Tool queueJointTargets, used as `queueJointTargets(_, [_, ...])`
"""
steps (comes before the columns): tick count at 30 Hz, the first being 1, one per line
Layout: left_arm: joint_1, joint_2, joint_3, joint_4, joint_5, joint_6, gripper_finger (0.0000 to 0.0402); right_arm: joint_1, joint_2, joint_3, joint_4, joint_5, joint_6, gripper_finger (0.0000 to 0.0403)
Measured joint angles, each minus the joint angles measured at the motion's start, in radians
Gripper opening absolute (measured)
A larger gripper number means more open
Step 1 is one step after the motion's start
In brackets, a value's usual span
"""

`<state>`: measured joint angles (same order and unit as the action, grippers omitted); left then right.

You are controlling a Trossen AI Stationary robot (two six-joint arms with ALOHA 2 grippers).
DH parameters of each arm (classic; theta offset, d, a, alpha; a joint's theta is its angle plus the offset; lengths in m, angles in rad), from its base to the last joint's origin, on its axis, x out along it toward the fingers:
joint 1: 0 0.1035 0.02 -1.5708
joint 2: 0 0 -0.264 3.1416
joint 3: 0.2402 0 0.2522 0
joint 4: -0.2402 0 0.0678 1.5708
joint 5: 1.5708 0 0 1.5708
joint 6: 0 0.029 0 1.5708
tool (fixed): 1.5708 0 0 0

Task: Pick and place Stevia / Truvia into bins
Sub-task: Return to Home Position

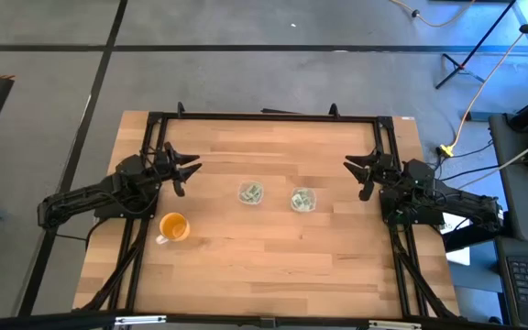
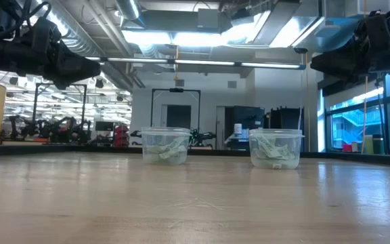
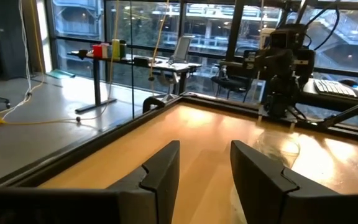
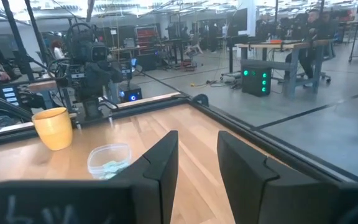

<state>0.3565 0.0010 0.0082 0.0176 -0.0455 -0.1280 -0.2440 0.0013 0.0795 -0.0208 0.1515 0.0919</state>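
Two clear bins stand on their bases at the table's middle: the left bin and the right bin. Green and white packets lie inside each; one bin also shows in the right wrist view. No loose packets show on the table. My left gripper hovers open above the table's left side, away from the bins. My right gripper hovers open over the right side, likewise apart.
An orange cup stands near the left arm, toward the near edge. A dark metal frame runs along the far and side edges of the wooden table. Bare wood lies in front of the bins.
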Motion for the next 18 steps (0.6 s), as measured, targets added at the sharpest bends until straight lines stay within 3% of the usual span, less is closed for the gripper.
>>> queueJointTargets(8, [0.0, 0.004, 0.0, 0.0, -0.006, 0.07, 0.0138, 0.0, 0.0, -0.073, 0.07, 0.014, 0.009, 0.0116])
queueJointTargets(18, [0.0, 0.009, 0.0, 0.001, -0.007, 0.116, 0.0135, -0.002, 0.0, -0.073, 0.075, 0.015, -0.029, 0.0116])
